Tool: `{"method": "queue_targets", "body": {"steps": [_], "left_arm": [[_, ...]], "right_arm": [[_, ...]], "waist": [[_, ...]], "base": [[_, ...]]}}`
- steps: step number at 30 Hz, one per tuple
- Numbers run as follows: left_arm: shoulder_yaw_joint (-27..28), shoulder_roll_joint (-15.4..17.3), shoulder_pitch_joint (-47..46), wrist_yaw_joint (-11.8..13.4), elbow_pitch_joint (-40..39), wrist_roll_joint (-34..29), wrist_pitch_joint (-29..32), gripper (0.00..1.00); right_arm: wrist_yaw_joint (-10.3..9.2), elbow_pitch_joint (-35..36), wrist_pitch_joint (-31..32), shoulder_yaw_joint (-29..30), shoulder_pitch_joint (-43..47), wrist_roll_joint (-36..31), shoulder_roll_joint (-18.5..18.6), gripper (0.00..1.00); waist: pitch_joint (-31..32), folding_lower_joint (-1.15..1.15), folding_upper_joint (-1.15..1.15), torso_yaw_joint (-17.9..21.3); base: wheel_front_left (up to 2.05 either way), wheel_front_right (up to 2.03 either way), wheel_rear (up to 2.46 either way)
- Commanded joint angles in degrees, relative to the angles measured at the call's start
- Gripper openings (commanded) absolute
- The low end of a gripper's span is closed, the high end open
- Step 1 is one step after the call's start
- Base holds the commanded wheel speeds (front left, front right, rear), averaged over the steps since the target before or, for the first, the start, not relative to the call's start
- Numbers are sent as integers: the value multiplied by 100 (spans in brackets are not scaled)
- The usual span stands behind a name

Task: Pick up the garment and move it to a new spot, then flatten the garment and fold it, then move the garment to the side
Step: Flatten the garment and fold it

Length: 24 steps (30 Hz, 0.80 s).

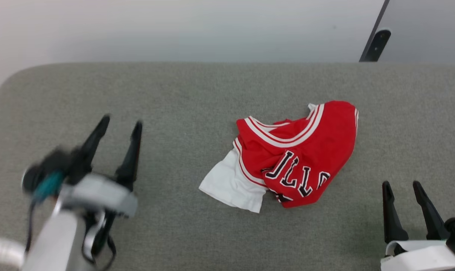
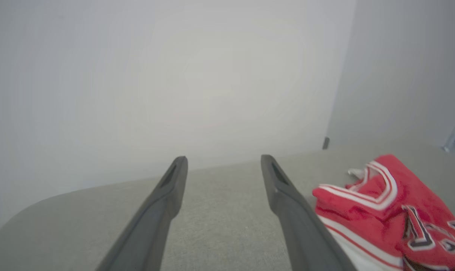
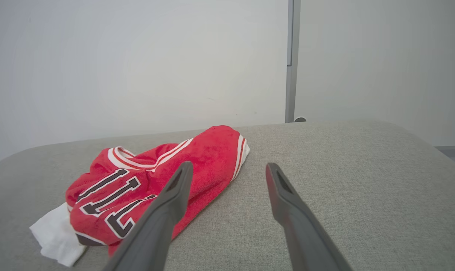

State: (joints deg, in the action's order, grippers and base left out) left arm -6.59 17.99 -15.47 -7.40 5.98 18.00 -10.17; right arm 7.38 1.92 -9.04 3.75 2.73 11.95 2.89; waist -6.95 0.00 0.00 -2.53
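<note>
The garment point(image 1: 287, 158) lies crumpled near the middle of the grey table point(image 1: 197, 98) — red body bunched up, black lettering showing, a white sleeve spilling out toward the robot's left; the left gripper point(image 1: 120, 126) hangs above the table well to its left, fingers spread and empty; the right gripper point(image 1: 402, 188) sits near its right side — also spread, holding nothing.

**Grey table, pale wall**

A grey fabric-covered table point(image 1: 212, 86) with rounded corners is stretching wide. A pale wall point(image 1: 174, 30) is rising behind it, and a dark post point(image 1: 376, 43) is standing at the far right. Soft, even light is falling.
</note>
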Motion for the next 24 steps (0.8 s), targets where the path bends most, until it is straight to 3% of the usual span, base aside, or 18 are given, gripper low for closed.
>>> {"method": "queue_targets", "body": {"steps": [1, 2, 6, 9, 14, 18, 24], "left_arm": [[-207, 106, -232, -12, 126, 176, 264, 100], [-543, 419, -577, -15, 194, 153, 496, 100], [-1596, 988, -1699, -6, 927, 937, 2018, 100], [-2392, 1243, -2273, -5, 1265, 1689, 3157, 100], [-3303, 1594, -2822, -3, 1432, 2700, 4374, 100], [-3645, 1605, -3048, -4, 1435, 3350, 4879, 100], [-4070, 1605, -3111, -5, 1434, 3796, 5037, 100]], "right_arm": [[22, -18, -39, -24, -81, 7, -1, 100], [22, -35, -73, -48, -143, 16, -1, 100], [22, -180, -198, -127, -340, 61, -2, 100], [22, -315, -295, -170, -456, 99, -1, 100], [22, -507, -438, -239, -634, 165, -1, 100], [22, -623, -516, -323, -782, 214, -1, 100], [22, -772, -581, -343, -928, 280, -1, 100]], "waist": [[-172, 0, 0, 66], [-250, 0, 0, 90], [-497, 0, 0, 179], [-622, 0, 0, 259], [-851, 0, 0, 394], [-1023, 0, 0, 519], [-1126, 0, 0, 630]], "base": [[0, 0, 0], [0, 0, 0], [0, 0, 0], [0, 0, 0], [0, 0, 0], [0, 0, 0], [0, 0, 0]]}}
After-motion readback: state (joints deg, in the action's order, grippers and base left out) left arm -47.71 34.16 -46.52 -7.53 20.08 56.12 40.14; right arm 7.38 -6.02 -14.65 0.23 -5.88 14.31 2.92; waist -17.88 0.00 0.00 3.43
